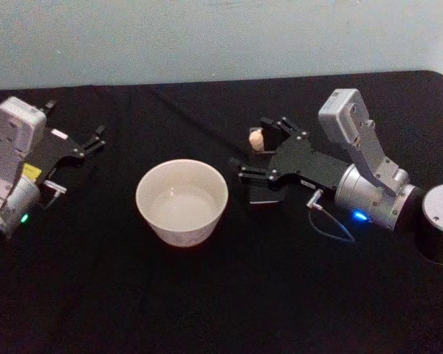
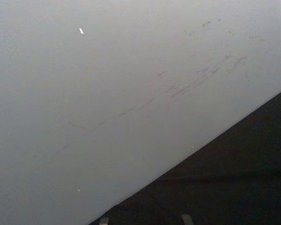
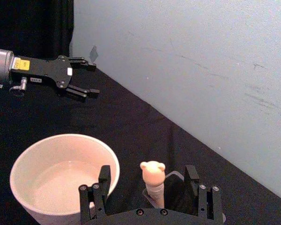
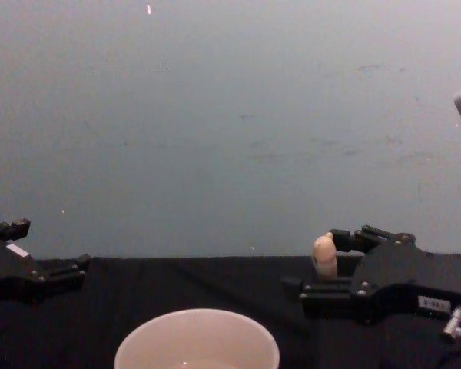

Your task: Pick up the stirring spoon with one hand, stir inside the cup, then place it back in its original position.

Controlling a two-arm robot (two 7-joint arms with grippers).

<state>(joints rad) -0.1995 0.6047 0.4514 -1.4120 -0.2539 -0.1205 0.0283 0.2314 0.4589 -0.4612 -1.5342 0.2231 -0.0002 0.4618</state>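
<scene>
The stirring spoon (image 1: 257,139) stands upright, its beige figurine handle (image 3: 152,178) sticking up out of a dark holder. The holder is mostly hidden under my right gripper. That right gripper (image 1: 257,149) is open, with one finger on each side of the handle and a gap to it on both sides. The chest view shows the same handle (image 4: 324,256) between the right gripper's (image 4: 313,261) spread fingers. The cream-white cup (image 1: 181,203) sits just left of the spoon, wide and round, with a little clear liquid in it (image 3: 61,173). My left gripper (image 1: 100,140) rests open at the far left.
A black cloth (image 1: 221,295) covers the table, and a pale wall (image 1: 207,37) rises right behind it. A dark cylinder with a silvery top (image 1: 439,221) stands at the right edge, beside my right arm.
</scene>
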